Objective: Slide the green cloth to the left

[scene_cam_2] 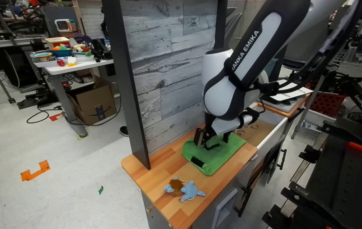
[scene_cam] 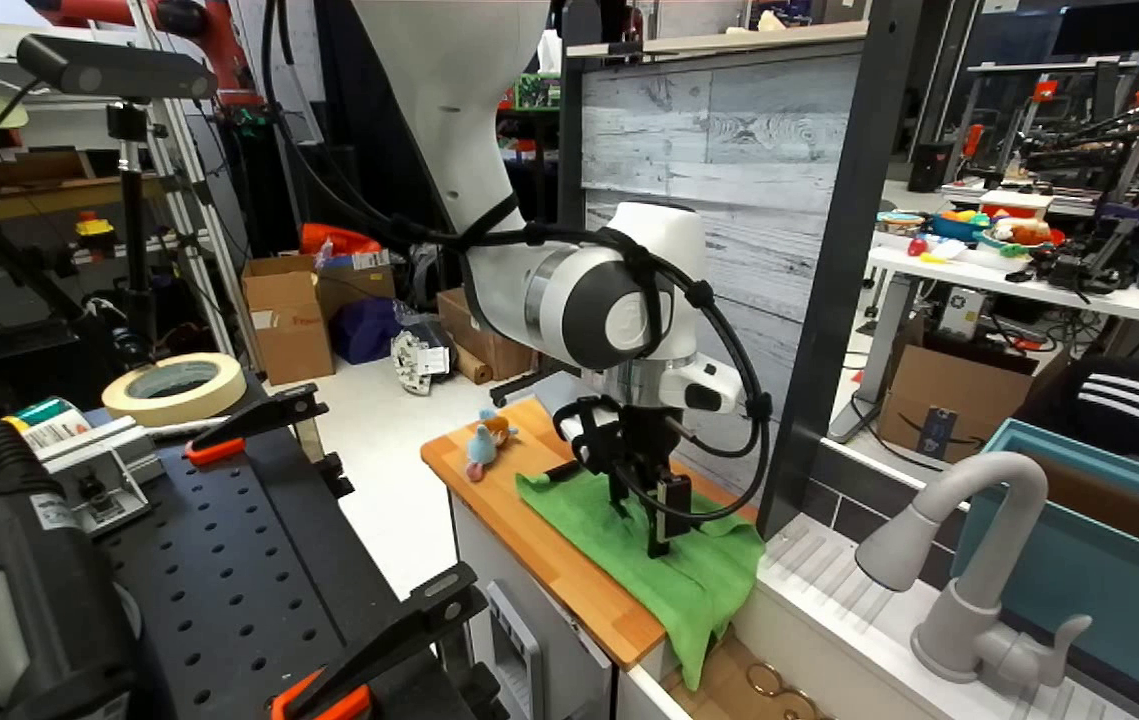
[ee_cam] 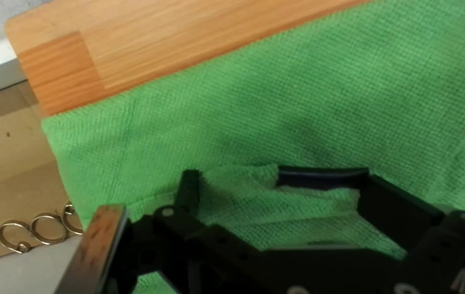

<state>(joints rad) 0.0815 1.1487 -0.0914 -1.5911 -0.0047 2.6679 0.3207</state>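
Observation:
The green cloth [scene_cam: 689, 585] lies wrinkled on the orange-brown wooden tabletop [scene_cam: 529, 520]. One end hangs over the tabletop edge above an open tan compartment. It also shows in an exterior view [scene_cam_2: 222, 160] and fills much of the wrist view [ee_cam: 338, 94]. My gripper [scene_cam: 639, 527] points down with its fingertips at the cloth; it also shows in an exterior view [scene_cam_2: 216, 143]. In the wrist view my gripper [ee_cam: 277, 181] has its fingers apart, with cloth bunched up between them. A dark strip reaches inward from one finger. The cloth under the gripper body is hidden.
A blue plush toy [scene_cam_2: 191, 190] and a brown one [scene_cam_2: 176, 187] lie at the tabletop's other end. A grey wood panel [scene_cam_2: 174, 95] stands along the back edge. A black item [scene_cam_2: 197, 161] lies on the cloth. Curled metal rings [ee_cam: 44, 228] lie in the compartment. A faucet [scene_cam: 974, 560] stands nearby.

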